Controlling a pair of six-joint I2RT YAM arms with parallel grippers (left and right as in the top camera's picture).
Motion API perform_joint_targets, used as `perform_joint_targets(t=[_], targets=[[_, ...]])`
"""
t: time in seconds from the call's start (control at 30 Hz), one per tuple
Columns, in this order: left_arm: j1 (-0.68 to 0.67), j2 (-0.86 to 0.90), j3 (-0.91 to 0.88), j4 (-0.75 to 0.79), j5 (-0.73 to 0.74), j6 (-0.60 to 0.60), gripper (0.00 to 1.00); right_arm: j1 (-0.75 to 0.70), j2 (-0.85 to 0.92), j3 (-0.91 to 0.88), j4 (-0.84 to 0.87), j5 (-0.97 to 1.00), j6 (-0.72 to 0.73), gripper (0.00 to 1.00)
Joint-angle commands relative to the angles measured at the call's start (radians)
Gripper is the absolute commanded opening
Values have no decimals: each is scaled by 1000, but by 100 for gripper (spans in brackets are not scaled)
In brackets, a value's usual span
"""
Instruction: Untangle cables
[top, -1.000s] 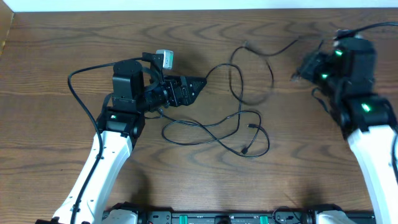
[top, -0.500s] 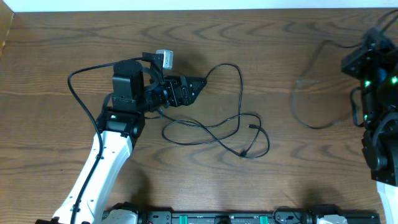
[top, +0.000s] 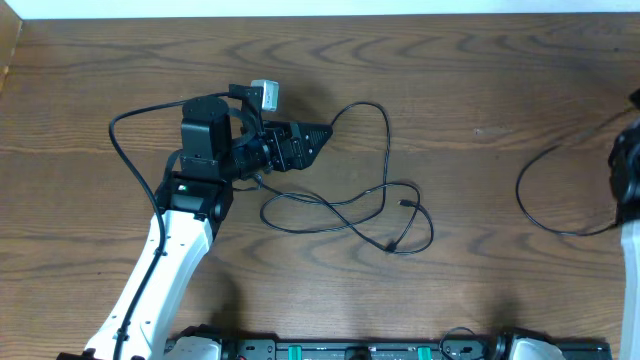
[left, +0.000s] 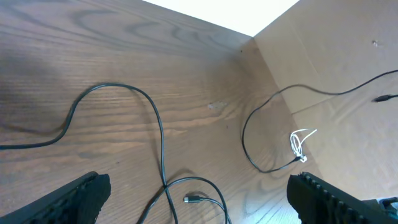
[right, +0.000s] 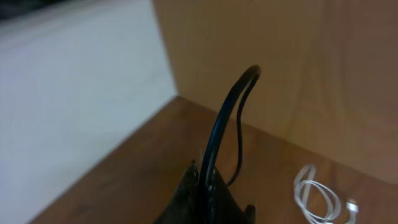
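A tangle of thin black cables (top: 385, 195) lies mid-table, with small plug ends (top: 405, 203) showing. My left gripper (top: 318, 133) sits at the tangle's left end. In the left wrist view it (left: 199, 202) is open, with a cable (left: 160, 143) and a plug (left: 189, 199) lying between the fingers, untouched. My right gripper (right: 208, 177) is shut on a black cable (right: 217, 130). That cable trails as a separate loop (top: 540, 205) at the far right, apart from the tangle. A coiled white cable (right: 320, 196) lies at the table's end and also shows in the left wrist view (left: 300, 144).
The right arm (top: 628, 170) is mostly cut off at the right edge of the overhead view. A brown cardboard wall (left: 323, 56) stands past the table's right end. The left arm's thick black wire (top: 125, 150) arcs out to its left.
My right arm has swung far to the right, dragging one black cable out of the tangle to the table's right side. The left arm and remaining cables have not moved.
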Motion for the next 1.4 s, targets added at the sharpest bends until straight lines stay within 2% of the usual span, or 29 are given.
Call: perform_joint_targets(t=[0.0,0.27,0.4,0.57,0.63,0.7,0.77,0.8,1.2,1.37], targets=[[-3,0,11,1,-6,14,96,-55,78,19,11,41,-16,1],[-3,0,11,1,-6,14,96,-134,312,19,5,40,1,1],[-3,0,11,1,-6,13,96,-156,422,19,-24,28,54,1],[-3,0,11,1,-6,14,96,-175,553,18,-83,-94,65,4],[-3,0,11,1,-6,13,96,-180,589,18,-114,-144,80,18],[-3,0,11,1,-6,14,96,-183,613,18,-135,-195,79,38],[-3,0,11,1,-6,13,96,-188,623,18,-151,-233,79,71],[-3,0,11,1,-6,14,96,-191,623,18,-160,-251,79,99],[-3,0,11,1,-6,14,96,-194,574,18,-299,-314,87,99],[-3,0,11,1,-6,14,96,-194,507,18,-390,-508,56,99]])
